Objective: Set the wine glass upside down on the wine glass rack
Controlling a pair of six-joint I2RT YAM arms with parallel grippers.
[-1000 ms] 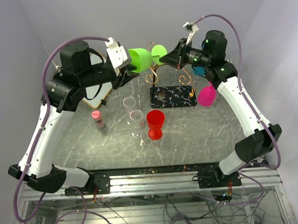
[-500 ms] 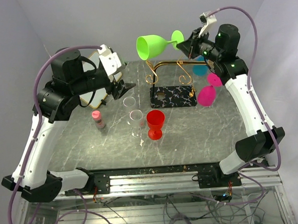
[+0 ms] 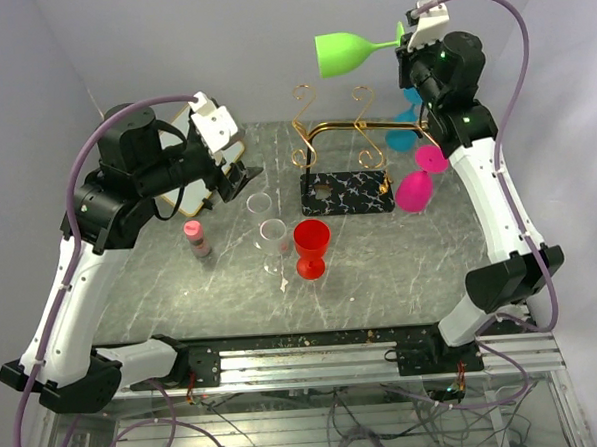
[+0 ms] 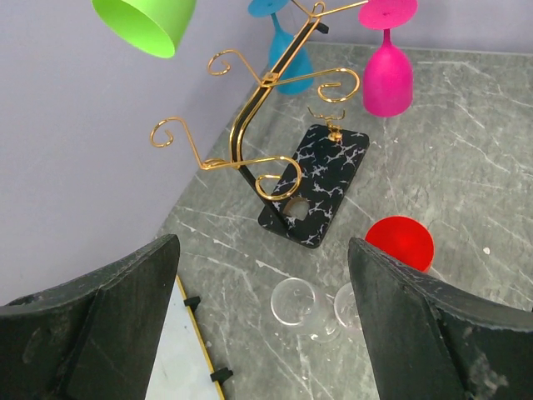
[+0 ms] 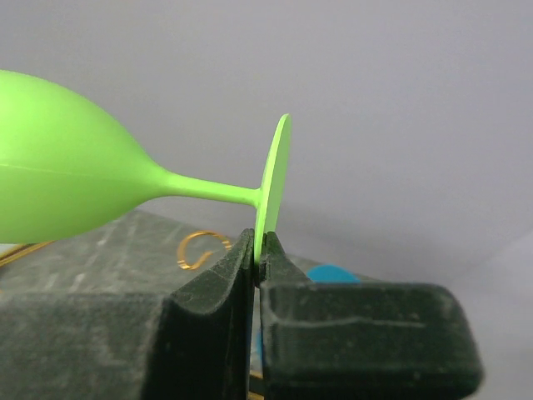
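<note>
While right gripper (image 5: pixel 256 244) pinches thin foot disc, smooth lime-green wine glass (image 3: pixel 342 51) hangs sideways above wine glass rack (image 3: pixel 326 130): gold scrolled wire, black white-veined slab. Left gripper (image 3: pixel 242 176): jaws wide, empty.

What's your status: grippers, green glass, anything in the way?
Left gripper open, empty. Right gripper shut on green wine glass foot; glass sideways, raised near wine glass rack. Pink glass, blue glass already hanging there.
</note>
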